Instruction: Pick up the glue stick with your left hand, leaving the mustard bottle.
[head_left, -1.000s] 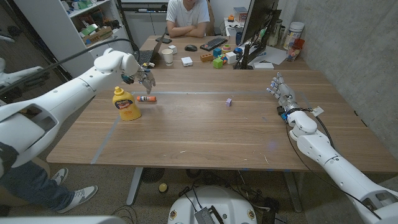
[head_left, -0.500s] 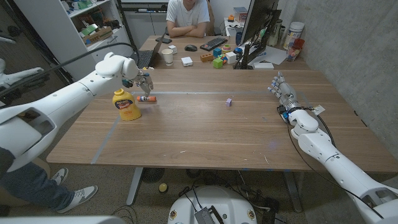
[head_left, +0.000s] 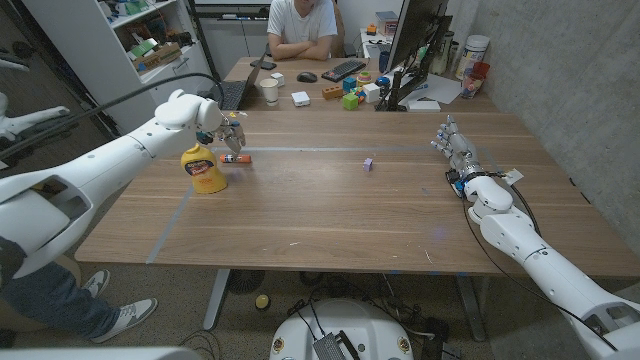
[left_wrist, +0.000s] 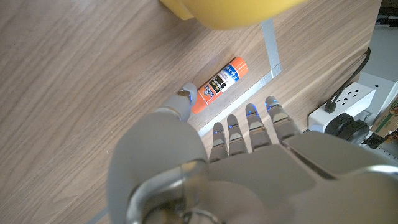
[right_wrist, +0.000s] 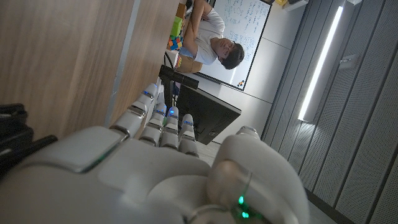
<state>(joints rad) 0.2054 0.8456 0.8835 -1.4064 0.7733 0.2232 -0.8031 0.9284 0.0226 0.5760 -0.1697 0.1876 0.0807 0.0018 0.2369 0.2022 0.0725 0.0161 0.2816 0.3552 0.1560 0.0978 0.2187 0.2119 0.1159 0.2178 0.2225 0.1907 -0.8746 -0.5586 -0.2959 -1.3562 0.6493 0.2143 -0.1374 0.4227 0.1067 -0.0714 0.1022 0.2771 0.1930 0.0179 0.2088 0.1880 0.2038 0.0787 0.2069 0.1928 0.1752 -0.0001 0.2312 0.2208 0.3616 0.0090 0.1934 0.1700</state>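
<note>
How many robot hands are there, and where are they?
2. The left hand hangs just over the glue stick, behind the mustard bottle. The right hand is near the table's right side, fingers apart, holding nothing.

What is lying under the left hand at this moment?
Under the left hand lies the glue stick on bare wood, beside a tape line. The fingers hang open above it, not gripping. The table below the palm is covered, so anything there cannot be seen.
</note>
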